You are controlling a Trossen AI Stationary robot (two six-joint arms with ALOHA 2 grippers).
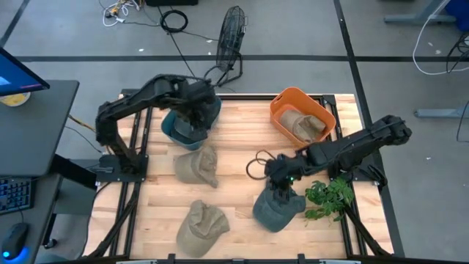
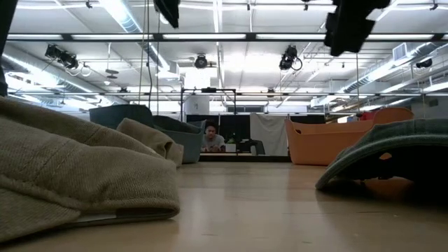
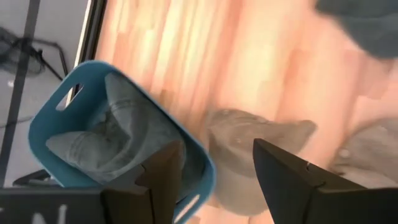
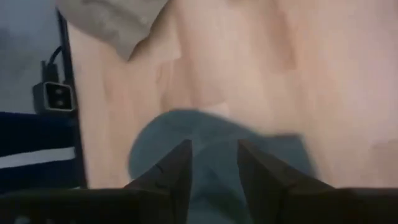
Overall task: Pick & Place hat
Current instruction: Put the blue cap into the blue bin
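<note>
A grey-blue hat (image 1: 277, 211) lies on the wooden table near its front right; it is also in the right wrist view (image 4: 211, 140) and the low view (image 2: 392, 150). My right gripper (image 4: 214, 163) hangs open above it (image 1: 282, 189), clear of the cloth. My left gripper (image 3: 217, 168) hovers open over the blue basket (image 1: 189, 125), where a denim hat (image 3: 118, 134) lies inside. Two tan hats rest on the table, one mid-left (image 1: 196, 166) and one at the front (image 1: 199, 227). Another tan hat (image 1: 302, 125) sits in the orange basket (image 1: 282, 99).
A green plant sprig (image 1: 330, 196) lies just right of the grey-blue hat. A black cable loop (image 1: 256, 165) hangs from my right gripper's wrist. A fan (image 1: 231, 37) stands on the floor beyond the table's far edge. Bare wood shows in the table's middle (image 1: 242, 139).
</note>
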